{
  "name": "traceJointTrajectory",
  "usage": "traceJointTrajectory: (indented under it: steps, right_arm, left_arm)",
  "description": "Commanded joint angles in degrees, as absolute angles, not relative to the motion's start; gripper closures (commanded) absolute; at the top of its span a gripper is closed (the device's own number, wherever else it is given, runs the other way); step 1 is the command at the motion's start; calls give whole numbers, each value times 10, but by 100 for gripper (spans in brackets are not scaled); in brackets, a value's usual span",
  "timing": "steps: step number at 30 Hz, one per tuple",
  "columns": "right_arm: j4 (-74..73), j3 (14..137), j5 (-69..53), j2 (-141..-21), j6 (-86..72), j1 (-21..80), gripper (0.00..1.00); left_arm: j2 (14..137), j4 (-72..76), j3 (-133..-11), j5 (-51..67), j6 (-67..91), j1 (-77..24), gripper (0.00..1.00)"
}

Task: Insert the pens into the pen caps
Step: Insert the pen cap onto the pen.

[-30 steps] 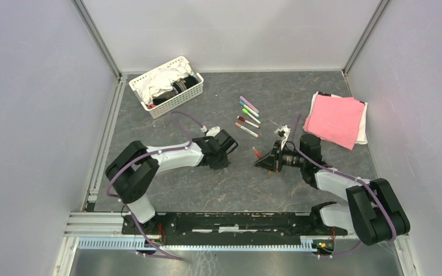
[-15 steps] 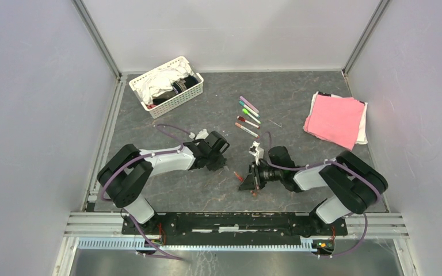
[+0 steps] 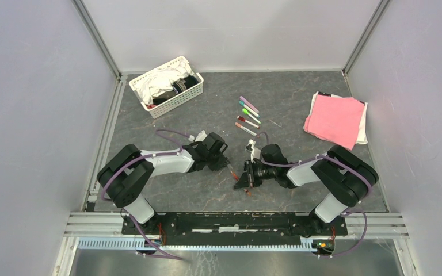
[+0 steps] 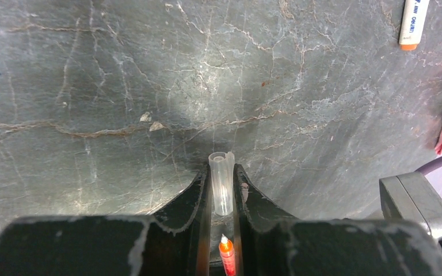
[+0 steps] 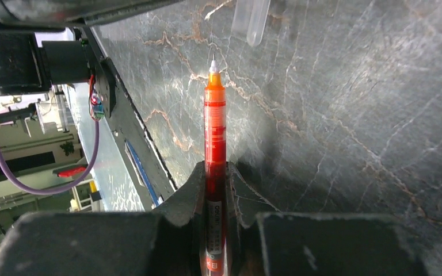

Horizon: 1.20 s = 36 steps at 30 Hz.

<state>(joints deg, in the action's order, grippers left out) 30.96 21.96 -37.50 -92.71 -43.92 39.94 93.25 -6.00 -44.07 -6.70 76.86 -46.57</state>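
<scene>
Red pen (image 5: 214, 144) hovers low at centre over the desk (image 3: 207, 195). The right fingers (image 5: 187, 195) clench its barrel so the tip aims at the clear cap (image 4: 221, 184), just short of it, which the left fingers (image 4: 198, 195) grasp. White basket (image 3: 167, 86) at upper left, pink cloth (image 3: 335, 119) at upper right and the spare pens (image 3: 250, 112) between them lie well apart. Nothing appears to block the approach.

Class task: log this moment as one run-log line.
left gripper: shut on clear plastic cap | right gripper: shut on orange-red pen | pen tip near cap, not inserted
</scene>
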Motion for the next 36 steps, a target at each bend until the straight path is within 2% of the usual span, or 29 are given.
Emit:
traceJointTrajectory:
  steps: [1,17,36]
  right_arm:
    - [259,243,-334,-943,-463,401,100]
    - [207,236,-294,-906,-466,396,100]
    - [198,255,-318,-951,-494,390,100]
  left_arm:
    - [965,-115,-404,-63,783,-464,98]
    - [955,-117,-381,-70,785,-449,98]
    - [957,-109,-374,-62,784,-448,98]
